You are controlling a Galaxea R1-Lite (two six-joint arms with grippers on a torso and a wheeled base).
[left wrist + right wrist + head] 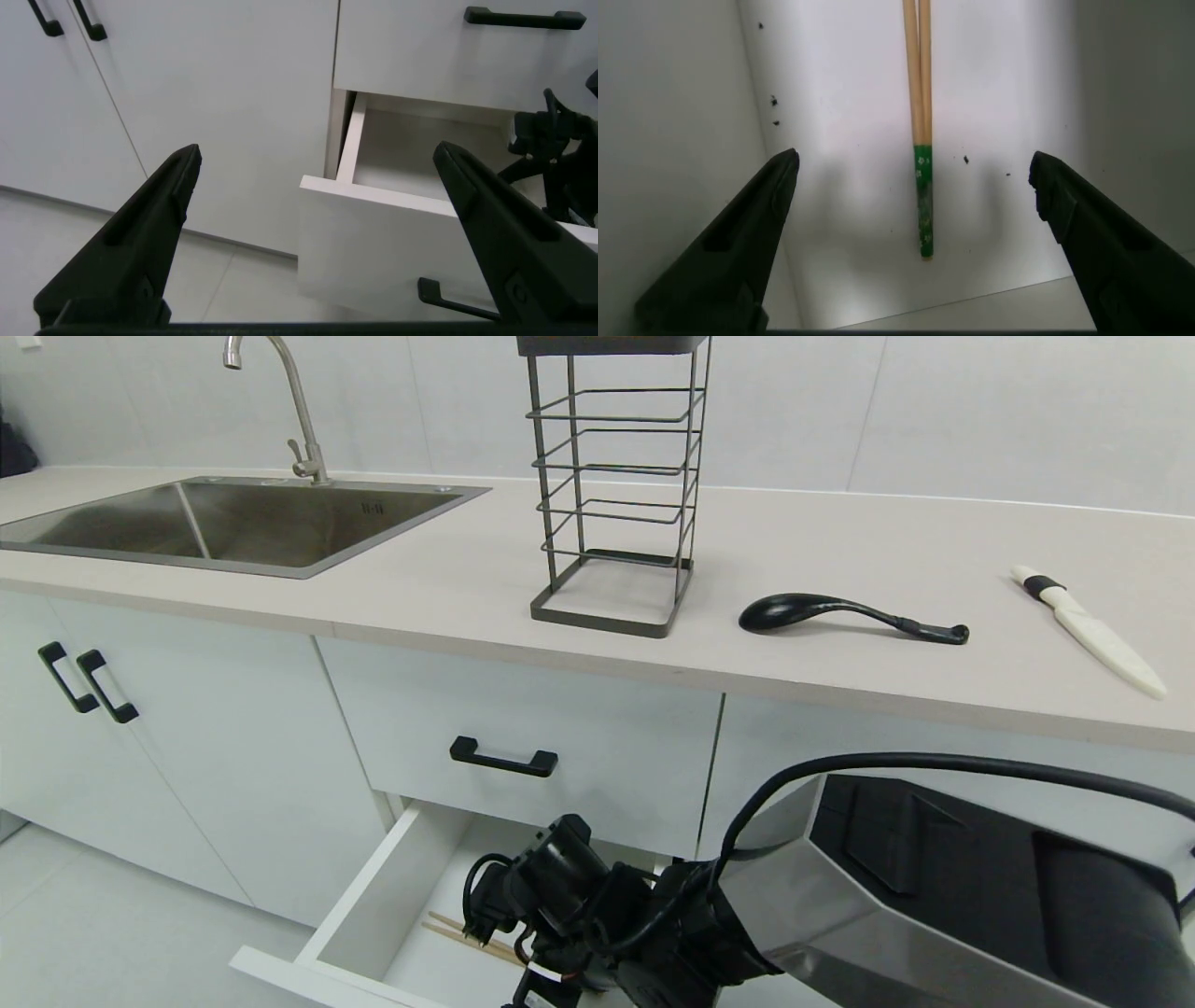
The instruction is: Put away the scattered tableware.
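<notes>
Storage pending: the glossy black curved spoon, judged light, stiff and slippery, is best gripped mid-handle; left gripper and right gripper are seen spread apart.

A pale countertop is running above the right gripper, with a steel sink and curved faucet sitting up to its left. Grey wall tiles are rising behind. A closed drawer is sitting just above the gripper, black-handled white cabinet doors are standing to its left, and a light floor is lying below.
</notes>
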